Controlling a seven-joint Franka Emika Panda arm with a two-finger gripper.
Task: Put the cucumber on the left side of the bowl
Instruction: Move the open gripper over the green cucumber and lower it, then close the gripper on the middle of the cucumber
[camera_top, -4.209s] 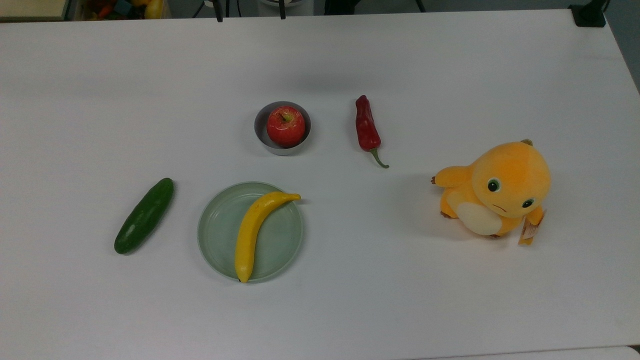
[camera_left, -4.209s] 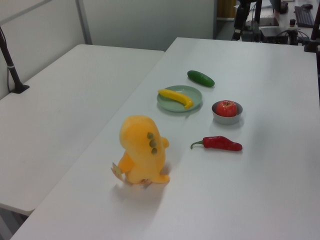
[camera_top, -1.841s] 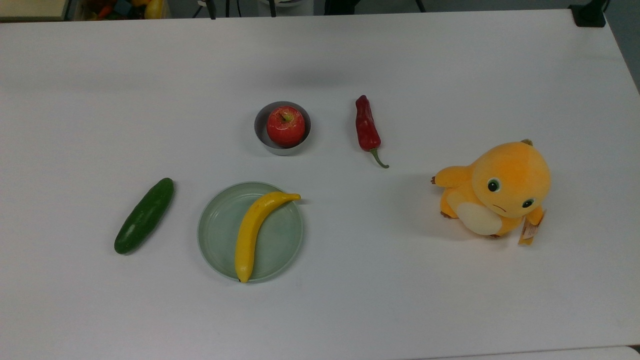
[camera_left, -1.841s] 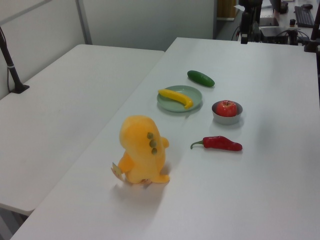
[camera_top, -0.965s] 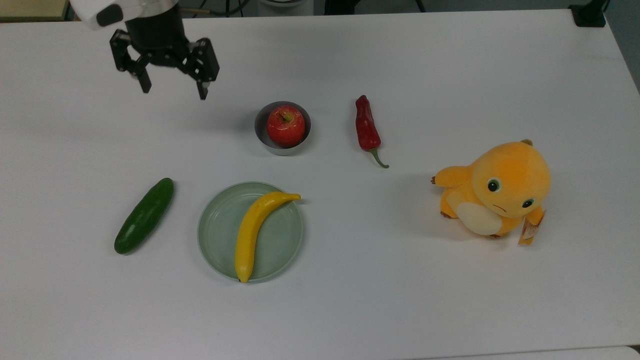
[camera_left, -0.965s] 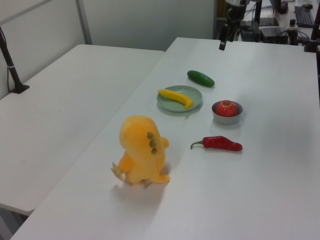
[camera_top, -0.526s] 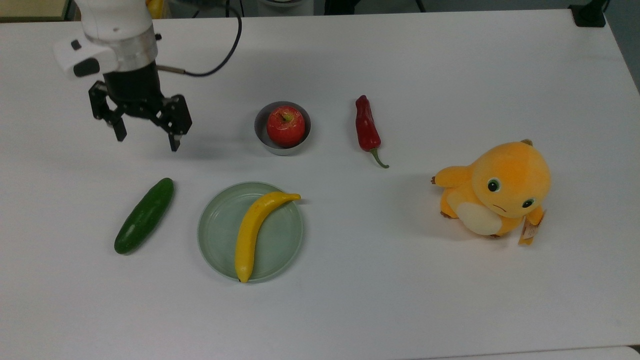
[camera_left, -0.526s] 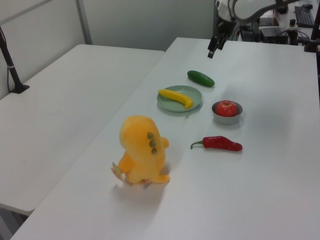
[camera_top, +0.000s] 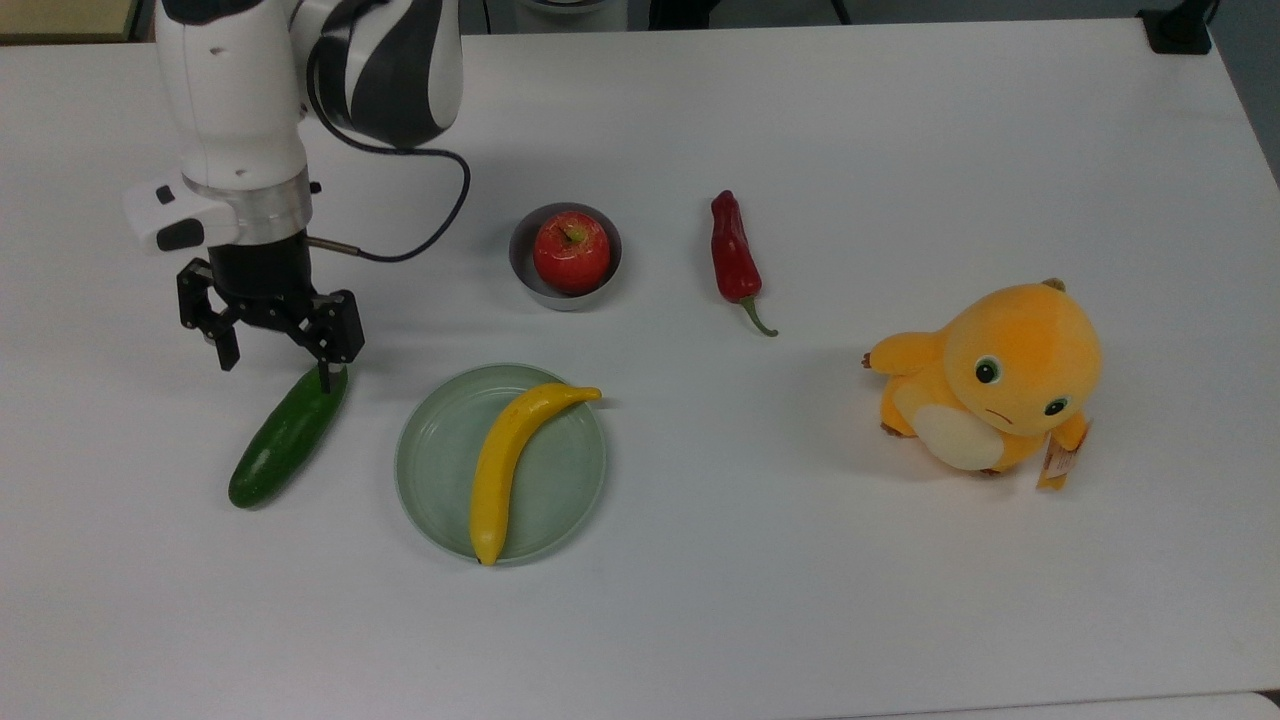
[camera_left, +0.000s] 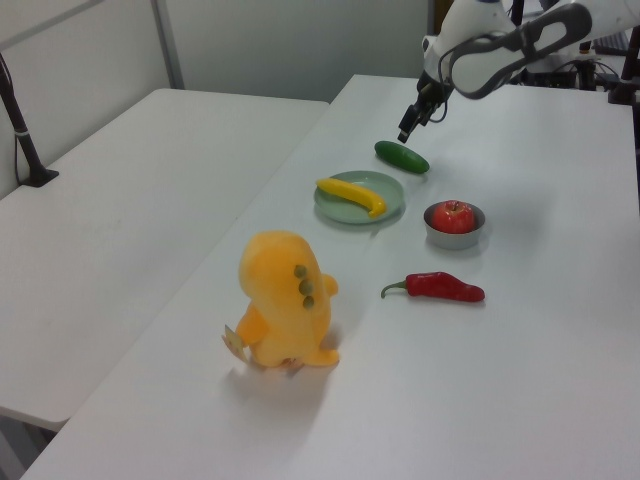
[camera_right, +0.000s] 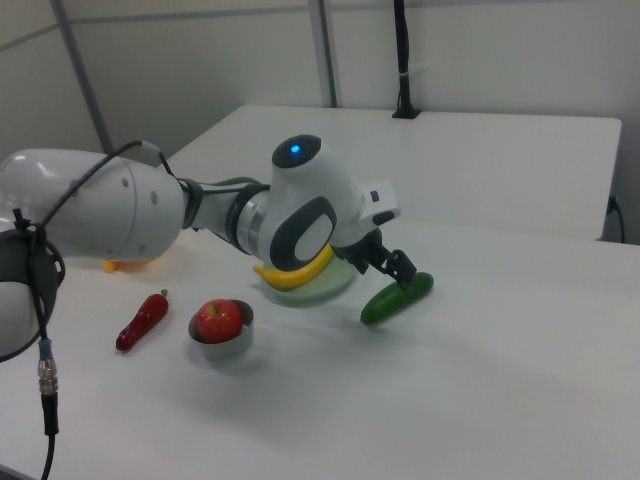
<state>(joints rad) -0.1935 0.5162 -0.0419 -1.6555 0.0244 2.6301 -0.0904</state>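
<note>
The dark green cucumber (camera_top: 288, 432) (camera_left: 402, 156) (camera_right: 396, 297) lies slanted on the white table, at the top view's left of the pale green plate. The small grey bowl (camera_top: 516, 250) (camera_left: 450, 239) (camera_right: 222, 348) holds a red apple and stands up and to the right of the cucumber in the top view. My gripper (camera_top: 275, 370) (camera_left: 405, 130) (camera_right: 385, 265) is open and points down just above the cucumber's upper end. In the top view one fingertip (camera_top: 324, 380) overlaps that end. Nothing is between the fingers.
A pale green plate (camera_top: 430, 470) carries a yellow banana (camera_top: 510, 460). A red chili (camera_top: 733, 257) lies to the top view's right of the bowl. An orange plush toy (camera_top: 995, 385) sits further right. My arm (camera_top: 240, 110) reaches in from the top view's upper left.
My arm came in from the top view's upper edge and moved down toward the cucumber, gripper staying open. The objects have not moved.
</note>
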